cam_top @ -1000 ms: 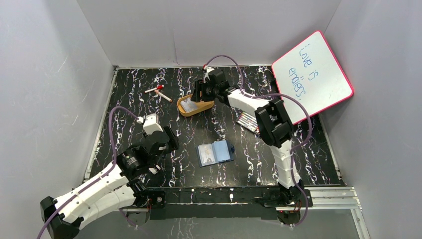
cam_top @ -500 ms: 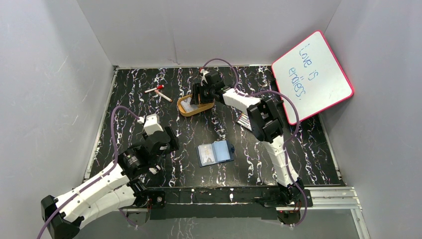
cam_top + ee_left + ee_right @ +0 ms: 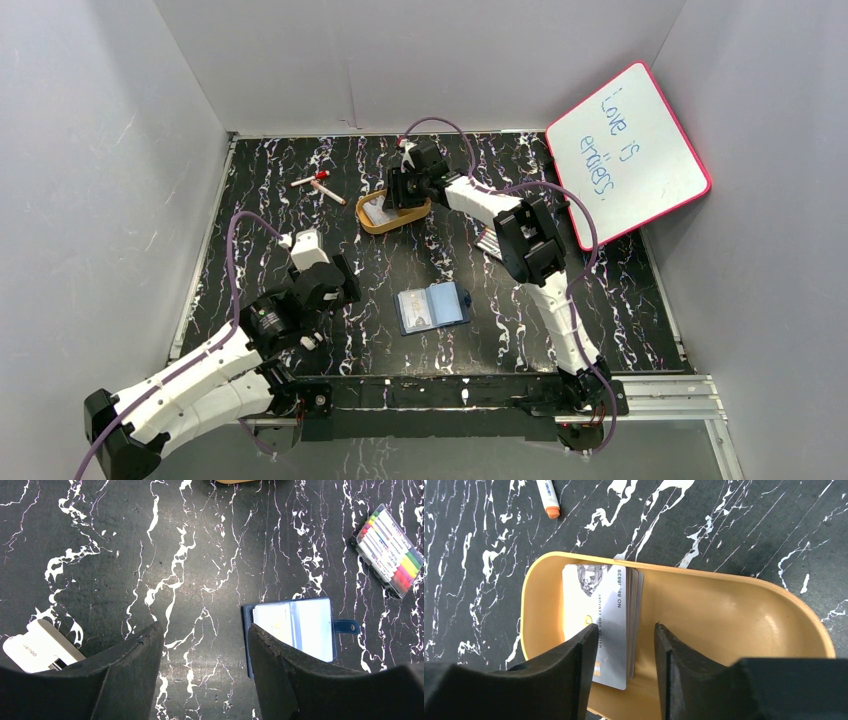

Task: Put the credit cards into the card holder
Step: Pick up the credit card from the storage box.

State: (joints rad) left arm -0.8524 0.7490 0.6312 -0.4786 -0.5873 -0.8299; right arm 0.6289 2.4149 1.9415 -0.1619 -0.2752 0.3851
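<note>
Currently the credit cards lie stacked in the orange tray toward the far edge of the tabletop, the right gripper astride the stack's edge, jaws apart. The left gripper hangs agape beside the unfolded card holder, close to the near edge.

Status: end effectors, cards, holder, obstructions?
Left end effector open, holding nothing. Right end effector open, straddling credit cards edge in orange tray. Card holder lying open, nothing blocking it.
</note>
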